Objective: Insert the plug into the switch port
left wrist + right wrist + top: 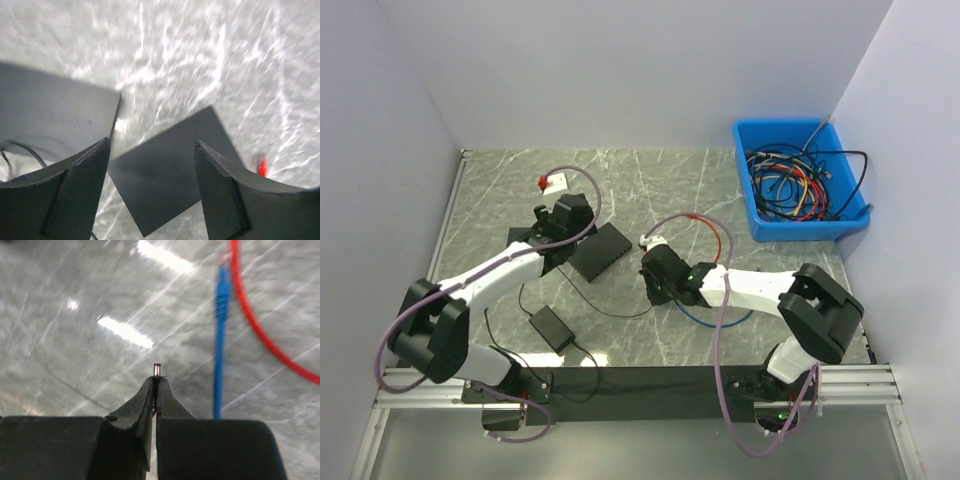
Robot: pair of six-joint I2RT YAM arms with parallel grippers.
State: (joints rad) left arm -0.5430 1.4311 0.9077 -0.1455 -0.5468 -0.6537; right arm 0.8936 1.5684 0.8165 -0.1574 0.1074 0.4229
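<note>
The plug (157,369) sat pinched in the right hand (156,385), whose fingers were pressed together on it so that only its metal tip showed. It was over bare desk (720,190) near the middle, just right of the network switch (603,252). With so little of it gripped, a skewed approach could have tilted it or driven it back between the fingers. The left hand (152,145) hung spread above the switch without clamping it, so a push at the port might have slid the box away.
</note>
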